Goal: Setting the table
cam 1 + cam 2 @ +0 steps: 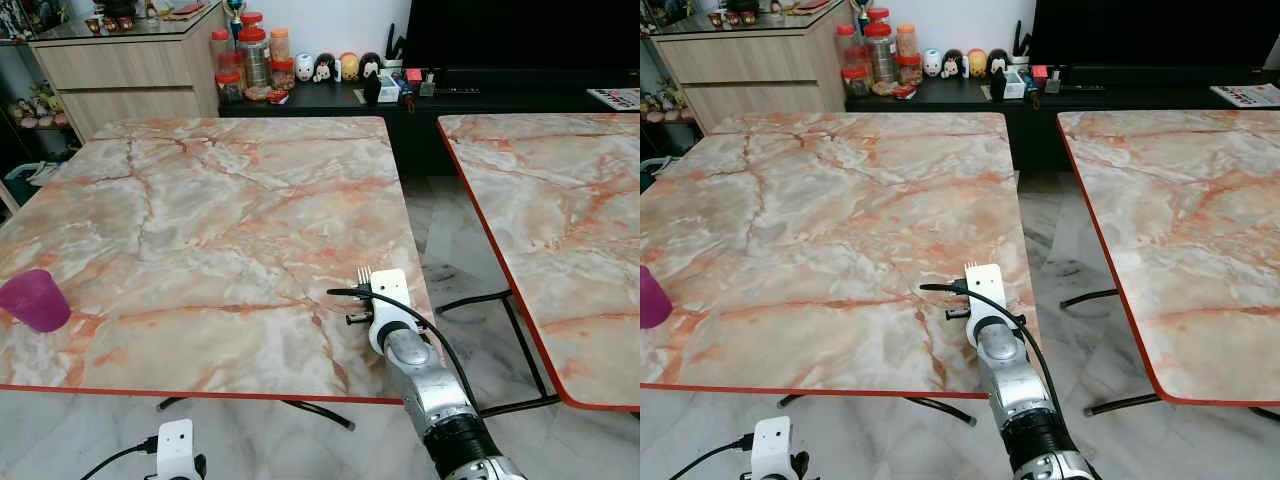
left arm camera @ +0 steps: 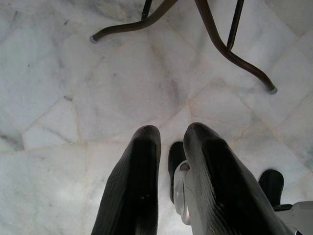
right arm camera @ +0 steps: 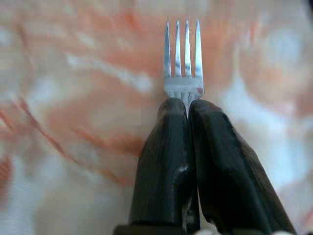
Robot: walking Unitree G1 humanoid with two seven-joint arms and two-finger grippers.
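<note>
Reaching over the marble table point(image 1: 220, 200), right gripper point(image 3: 188, 105) pinches a fork point(image 3: 182, 58), tines forward, presumably to lay it; left gripper point(image 2: 171, 142) hangs narrowly parted.

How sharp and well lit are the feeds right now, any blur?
Right wrist view: fork tines sharp, marble table behind soft and blurred. Head views: evenly lit, crisp, no glare on the table. Left wrist view: left hand dark, floor clear.
</note>
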